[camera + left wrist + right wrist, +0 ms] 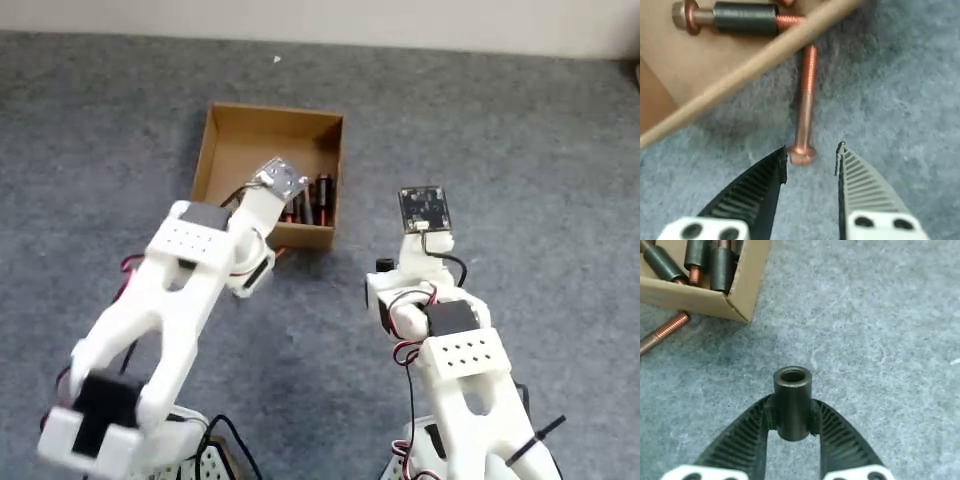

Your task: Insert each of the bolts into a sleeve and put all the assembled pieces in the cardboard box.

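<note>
High view: cardboard box [205, 160] holds prob. three assembled pieces [308, 200] in its near right corner.

Left wrist view: left gripper [812, 151] is part open and empty, its jaws either side of the head of the loose bolt [807, 95], which lies outside by the box's wall. We'd close on the shank.

Right wrist view: right gripper [792, 410] is clamped on the sleeve [792, 390], bore exposed. We'd hold it steady.

Box wall [740, 72] crowds bolt [807, 90] thread end; open carpet [900, 90] around head.

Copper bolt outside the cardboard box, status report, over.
Left gripper open at head of copper threaded bolt. Right gripper shut on black cylindrical sleeve. Brown cardboard box wall crowds bolt tip.
</note>
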Controlling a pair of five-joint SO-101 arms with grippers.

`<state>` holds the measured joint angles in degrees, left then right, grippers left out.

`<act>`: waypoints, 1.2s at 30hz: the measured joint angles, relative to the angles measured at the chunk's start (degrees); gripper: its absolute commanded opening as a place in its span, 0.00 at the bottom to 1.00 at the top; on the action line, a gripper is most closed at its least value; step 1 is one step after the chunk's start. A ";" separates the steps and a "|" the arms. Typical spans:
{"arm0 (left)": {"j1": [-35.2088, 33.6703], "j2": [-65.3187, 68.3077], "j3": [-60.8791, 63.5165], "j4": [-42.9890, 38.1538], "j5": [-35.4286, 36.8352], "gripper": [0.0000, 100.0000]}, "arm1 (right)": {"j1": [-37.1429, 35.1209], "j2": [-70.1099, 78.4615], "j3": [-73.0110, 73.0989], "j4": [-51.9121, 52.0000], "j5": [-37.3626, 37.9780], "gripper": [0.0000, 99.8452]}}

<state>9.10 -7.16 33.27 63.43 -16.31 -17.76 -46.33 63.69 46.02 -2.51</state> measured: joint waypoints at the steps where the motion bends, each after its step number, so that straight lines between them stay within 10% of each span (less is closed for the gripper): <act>1: 0.00 2.20 -0.88 -0.62 0.00 0.18 | 0.00 0.00 0.00 0.00 0.00 0.00; 23: 2.02 19.87 -9.93 -1.32 -10.55 0.00 | 0.00 0.00 0.00 0.00 0.00 0.00; 36: 1.67 0.18 -0.70 5.63 -44.13 0.00 | 0.00 0.00 0.00 0.00 0.00 0.00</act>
<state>10.77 -6.99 32.57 69.05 -60.44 -17.76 -46.33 63.69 46.02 -2.51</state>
